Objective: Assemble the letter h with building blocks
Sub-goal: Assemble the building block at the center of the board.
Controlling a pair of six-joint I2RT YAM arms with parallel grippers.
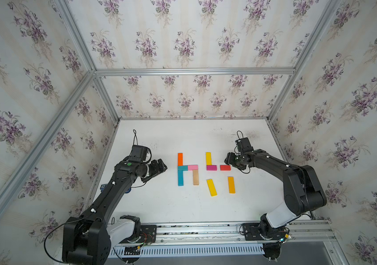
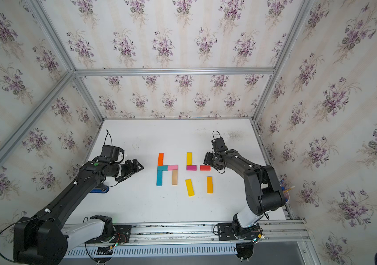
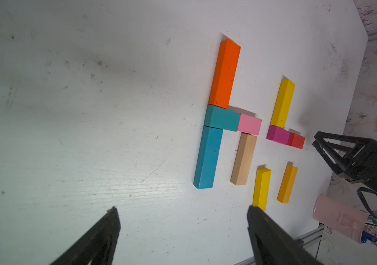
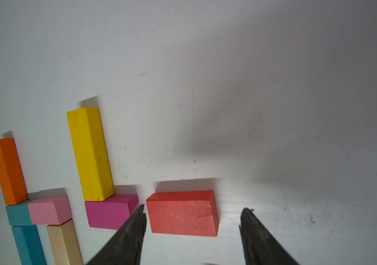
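Observation:
On the white table, an orange, two teal, a pink and a plain wood block lie joined as an h. To its right a yellow block touches a magenta one. A red block lies a small gap further right. A tilted yellow and an amber block lie loose nearer the front. My right gripper stands open astride the red block, with a gap on its outer side. My left gripper hovers open and empty, left of the h.
A pink cup of pens stands at the table's right edge behind the right arm. A small blue object lies under the left arm near the left edge. Papered walls with metal frames close in the back and sides.

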